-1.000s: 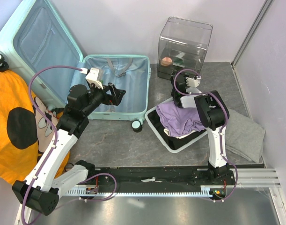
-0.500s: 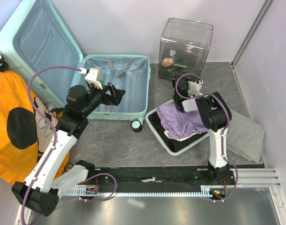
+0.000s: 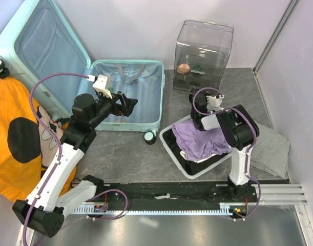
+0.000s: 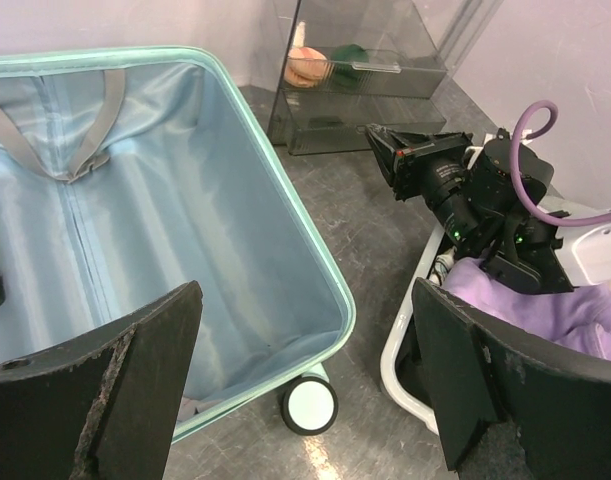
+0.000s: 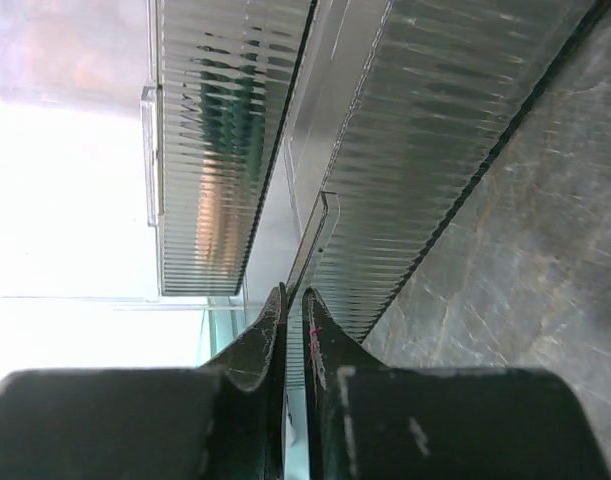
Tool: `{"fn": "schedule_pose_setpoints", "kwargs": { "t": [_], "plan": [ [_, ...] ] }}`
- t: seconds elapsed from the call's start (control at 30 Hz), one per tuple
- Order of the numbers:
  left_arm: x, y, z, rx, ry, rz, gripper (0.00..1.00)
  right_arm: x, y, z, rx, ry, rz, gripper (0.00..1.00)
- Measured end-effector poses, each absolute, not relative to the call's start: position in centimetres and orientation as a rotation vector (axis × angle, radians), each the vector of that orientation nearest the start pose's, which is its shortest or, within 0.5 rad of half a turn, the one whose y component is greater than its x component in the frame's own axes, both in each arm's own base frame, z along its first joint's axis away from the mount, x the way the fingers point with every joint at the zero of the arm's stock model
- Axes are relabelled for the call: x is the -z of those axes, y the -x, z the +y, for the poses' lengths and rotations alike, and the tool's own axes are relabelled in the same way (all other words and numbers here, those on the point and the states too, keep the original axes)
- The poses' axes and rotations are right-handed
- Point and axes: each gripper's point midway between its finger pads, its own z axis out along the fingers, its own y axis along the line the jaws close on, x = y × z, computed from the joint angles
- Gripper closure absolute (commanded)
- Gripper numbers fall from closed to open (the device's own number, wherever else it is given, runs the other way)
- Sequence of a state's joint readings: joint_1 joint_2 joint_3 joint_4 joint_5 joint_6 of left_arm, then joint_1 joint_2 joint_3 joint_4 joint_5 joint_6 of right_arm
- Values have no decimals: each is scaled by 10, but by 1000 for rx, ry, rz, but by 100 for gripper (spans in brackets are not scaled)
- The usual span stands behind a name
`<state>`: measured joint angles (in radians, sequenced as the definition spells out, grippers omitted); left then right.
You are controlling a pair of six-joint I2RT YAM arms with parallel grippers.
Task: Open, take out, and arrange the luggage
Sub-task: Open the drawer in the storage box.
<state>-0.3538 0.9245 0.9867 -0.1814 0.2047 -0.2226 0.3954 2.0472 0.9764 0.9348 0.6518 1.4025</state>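
Observation:
The mint suitcase [image 3: 159, 97] lies open on the floor. Its lid [image 3: 43, 46] leans back at the left and its pale blue lining with grey straps [image 3: 126, 74] shows. In the left wrist view its near corner [image 4: 330, 300] and a wheel [image 4: 310, 405] show. My left gripper [image 3: 126, 105] is open and empty, hovering over the near right part of the lower shell [image 4: 310, 340]. My right gripper [image 3: 193, 101] is shut and points at the base of the clear plastic box [image 3: 202, 51]. Its fingertips [image 5: 295, 300] are pressed almost together in front of the ribbed box front [image 5: 415, 150].
A white basket [image 3: 169, 143] with a purple garment [image 3: 197, 136] over black clothing sits under the right arm. A grey cloth [image 3: 269, 148] lies at the right. Orange fabric with black spots [image 3: 18, 138] lies at the left. The walls meet at the back right.
The right gripper has drawn back from the clear box toward me. The basket has slid and turned toward the near right. The left arm has barely moved.

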Motion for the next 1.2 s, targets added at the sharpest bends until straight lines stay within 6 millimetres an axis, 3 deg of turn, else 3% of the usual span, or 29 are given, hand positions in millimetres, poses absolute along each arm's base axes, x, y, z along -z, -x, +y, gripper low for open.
{"fn": "schedule_pose_setpoints", "kwargs": {
  "t": [0.67, 0.77, 0.87, 0.97, 1.2],
  "plan": [
    [-330, -299, -160, 612, -277, 1696, 7, -128, -492, 146, -785, -1263, 1210, 92],
    [-331, -299, -160, 613, -277, 1694, 7, -128, -490, 147, -785, -1267, 1203, 77],
    [-332, -298, -160, 613, -276, 1689, 7, -130, -488, 147, -791, -1269, 1199, 49],
    [-334, -297, -159, 610, -273, 1682, 6, -138, -485, 149, -800, -1261, 1184, 35],
    [-335, -297, -158, 609, -272, 1679, 6, -160, -475, 152, -817, -1247, 1155, 30]
  ]
}}
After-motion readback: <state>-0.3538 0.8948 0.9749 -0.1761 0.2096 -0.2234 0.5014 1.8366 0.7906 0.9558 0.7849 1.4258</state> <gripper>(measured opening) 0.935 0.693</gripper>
